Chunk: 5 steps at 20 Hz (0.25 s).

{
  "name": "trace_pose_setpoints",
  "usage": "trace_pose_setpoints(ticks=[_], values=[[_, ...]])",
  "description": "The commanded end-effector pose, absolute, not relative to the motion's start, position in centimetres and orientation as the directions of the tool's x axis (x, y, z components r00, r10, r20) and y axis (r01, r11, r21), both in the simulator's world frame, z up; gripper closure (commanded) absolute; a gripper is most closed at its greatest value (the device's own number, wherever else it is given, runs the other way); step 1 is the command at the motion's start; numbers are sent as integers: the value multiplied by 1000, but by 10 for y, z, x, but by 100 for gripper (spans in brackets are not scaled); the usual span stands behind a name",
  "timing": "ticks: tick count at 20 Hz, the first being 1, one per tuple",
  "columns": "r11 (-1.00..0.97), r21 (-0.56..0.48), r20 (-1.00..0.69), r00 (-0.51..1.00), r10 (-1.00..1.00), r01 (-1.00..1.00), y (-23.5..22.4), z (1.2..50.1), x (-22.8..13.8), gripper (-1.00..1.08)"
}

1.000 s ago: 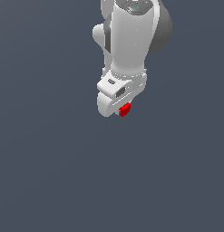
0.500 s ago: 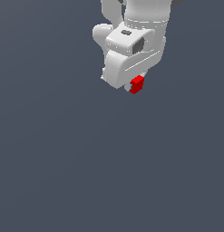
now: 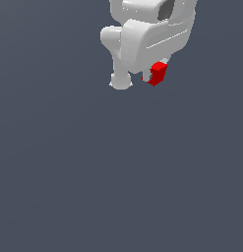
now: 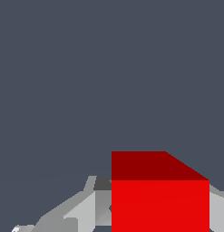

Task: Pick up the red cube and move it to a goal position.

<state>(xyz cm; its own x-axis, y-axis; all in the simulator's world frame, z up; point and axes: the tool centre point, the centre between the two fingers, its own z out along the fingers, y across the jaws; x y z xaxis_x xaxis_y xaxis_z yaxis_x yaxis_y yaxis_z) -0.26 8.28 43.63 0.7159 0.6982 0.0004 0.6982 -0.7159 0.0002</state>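
1. The gripper (image 3: 155,74) hangs high above the plain grey ground, pinching the red cube (image 3: 157,74).
2. Cube sits right between the fingers (image 4: 77,213) (grey pads flank both sides).

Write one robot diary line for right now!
phase: carrying | gripper: shut on red cube | goal: not visible
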Motion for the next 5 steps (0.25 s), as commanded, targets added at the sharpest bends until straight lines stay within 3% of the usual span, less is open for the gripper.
trace_pose_setpoints(ticks=[1,5], values=[[-716,0,0,716,698,698,84,442,-2,108],[-716,0,0,716,698,698,85,444,-2,108]])
